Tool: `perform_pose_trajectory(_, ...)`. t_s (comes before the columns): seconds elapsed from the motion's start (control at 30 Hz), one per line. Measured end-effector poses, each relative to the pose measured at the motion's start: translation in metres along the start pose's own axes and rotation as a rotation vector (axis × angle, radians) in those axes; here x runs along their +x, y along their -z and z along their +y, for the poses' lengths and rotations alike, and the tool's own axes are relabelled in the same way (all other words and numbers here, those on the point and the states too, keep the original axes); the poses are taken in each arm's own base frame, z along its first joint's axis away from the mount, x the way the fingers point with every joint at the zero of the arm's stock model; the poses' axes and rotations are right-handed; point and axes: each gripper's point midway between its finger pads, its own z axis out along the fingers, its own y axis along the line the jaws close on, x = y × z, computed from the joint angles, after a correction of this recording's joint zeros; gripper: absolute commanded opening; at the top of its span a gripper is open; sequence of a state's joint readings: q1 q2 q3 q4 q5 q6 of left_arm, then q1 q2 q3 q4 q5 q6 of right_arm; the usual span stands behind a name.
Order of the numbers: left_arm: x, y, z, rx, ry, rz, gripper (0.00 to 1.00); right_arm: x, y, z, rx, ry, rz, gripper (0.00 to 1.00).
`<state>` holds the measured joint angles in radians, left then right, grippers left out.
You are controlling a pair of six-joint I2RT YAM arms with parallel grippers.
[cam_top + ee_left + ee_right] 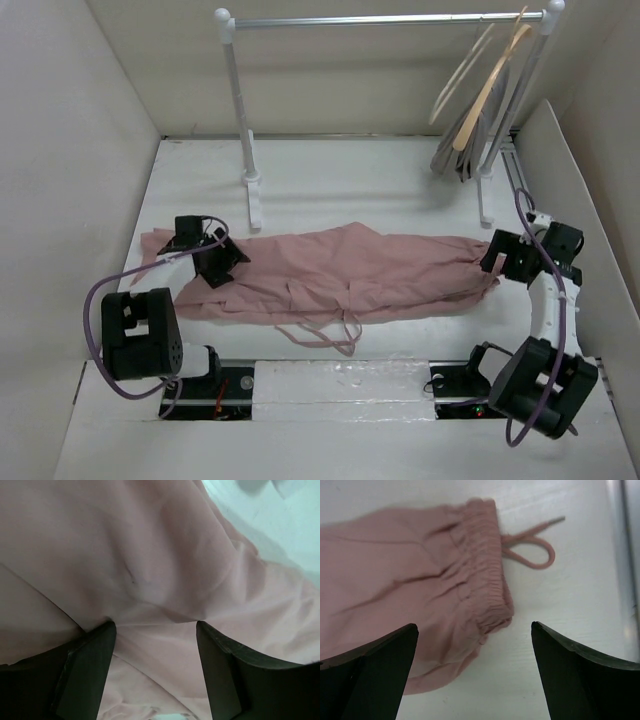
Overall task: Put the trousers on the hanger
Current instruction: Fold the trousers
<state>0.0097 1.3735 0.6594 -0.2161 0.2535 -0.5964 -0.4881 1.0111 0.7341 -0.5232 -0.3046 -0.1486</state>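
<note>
Dusty-pink fabric trousers (370,270) lie spread across the white surface (350,190).
Left fingers (85,670) apart at the leg cloth near the left edge; right fingers (375,675) apart over the gathered waist; thin cream triangular hanger (447,88) hangs at the far-right corner.

Top view is lit bright and even from overhead, and only faint, soft shadows are thrown on the white counter (330,180) around the trousers (350,275). Up close, the left hand (154,625) is rendered as a dark, blurry silhouette against dim, soft-focus fabric. The right hand (474,626) is left underexposed too, while the counter behind it is nearly washed out.
</note>
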Motion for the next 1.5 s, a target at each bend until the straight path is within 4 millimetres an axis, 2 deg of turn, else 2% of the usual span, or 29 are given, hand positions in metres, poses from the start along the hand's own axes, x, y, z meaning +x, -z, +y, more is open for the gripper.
perform_pose_trajectory(0.1,-0.009,0.006,0.009,0.05,0.088,-0.013,0.64,0.044,-0.018,-0.005,-0.023,-0.11,0.132,1.0)
perform_pose_trajectory(0.17,-0.006,0.008,0.008,0.072,0.093,-0.013,0.64,0.059,-0.025,-0.004,-0.033,-0.169,0.181,1.0)
perform_pose_trajectory(0.33,-0.002,0.019,0.003,0.107,0.087,-0.022,0.64,0.065,-0.041,-0.002,-0.043,-0.27,0.162,1.0)
perform_pose_trajectory(0.43,-0.003,0.026,-0.005,0.15,0.074,-0.039,0.63,0.079,-0.049,0.002,-0.048,-0.331,0.164,1.0)
perform_pose_trajectory(0.6,0.006,0.024,-0.003,0.154,0.077,-0.012,0.63,0.067,-0.058,0.003,-0.056,-0.4,0.071,1.0)
perform_pose_trajectory(0.63,0.007,0.025,-0.004,0.155,0.07,-0.011,0.63,0.065,-0.06,0.003,-0.06,-0.413,0.058,0.97)
perform_pose_trajectory(0.67,0.007,0.025,-0.005,0.156,0.065,-0.013,0.63,0.063,-0.062,0.004,-0.064,-0.422,0.048,0.6)
perform_pose_trajectory(0.7,0.008,0.026,-0.006,0.159,0.06,-0.014,0.63,0.06,-0.065,0.004,-0.071,-0.439,0.032,0.6)
perform_pose_trajectory(0.73,0.008,0.026,-0.008,0.162,0.051,-0.016,0.63,0.058,-0.067,0.004,-0.074,-0.446,0.023,0.48)
perform_pose_trajectory(0.77,0.008,0.027,-0.009,0.165,0.045,-0.019,0.63,0.062,-0.069,0.004,-0.073,-0.47,0.033,0.26)
perform_pose_trajectory(0.83,0.009,0.029,-0.012,0.172,0.032,-0.023,0.63,0.072,-0.071,0.005,-0.069,-0.511,0.059,0.08)
perform_pose_trajectory(0.93,0.007,0.031,-0.013,0.178,0.023,-0.03,0.63,0.068,-0.066,0.003,-0.052,-0.526,0.056,0.04)
perform_pose_trajectory(1.0,0.007,0.032,-0.014,0.181,0.02,-0.032,0.63,0.052,-0.055,-0.002,-0.023,-0.504,0.036,0.04)
perform_pose_trajectory(1.03,0.008,0.032,-0.014,0.182,0.019,-0.032,0.63,0.036,-0.047,-0.006,-0.006,-0.481,0.002,0.04)
perform_pose_trajectory(1.1,0.009,0.033,-0.016,0.183,0.008,-0.034,0.63,-0.009,-0.023,-0.014,0.033,-0.418,-0.103,0.04)
perform_pose_trajectory(1.17,0.016,0.032,-0.023,0.185,-0.023,-0.025,0.63,-0.062,0.008,-0.021,0.07,-0.336,-0.223,0.03)
perform_pose_trajectory(1.23,0.031,0.033,-0.036,0.192,-0.079,0.002,0.64,-0.108,0.037,-0.024,0.099,-0.262,-0.321,0.03)
perform_pose_trajectory(1.3,0.044,0.036,-0.055,0.219,-0.132,0.025,0.64,-0.144,0.064,-0.027,0.131,-0.197,-0.403,0.03)
perform_pose_trajectory(1.37,0.055,0.039,-0.072,0.248,-0.167,0.048,0.64,-0.161,0.084,-0.028,0.162,-0.148,-0.446,0.03)
perform_pose_trajectory(1.5,0.082,0.038,-0.091,0.255,-0.236,0.101,0.65,-0.164,0.103,-0.015,0.176,-0.064,-0.433,0.03)
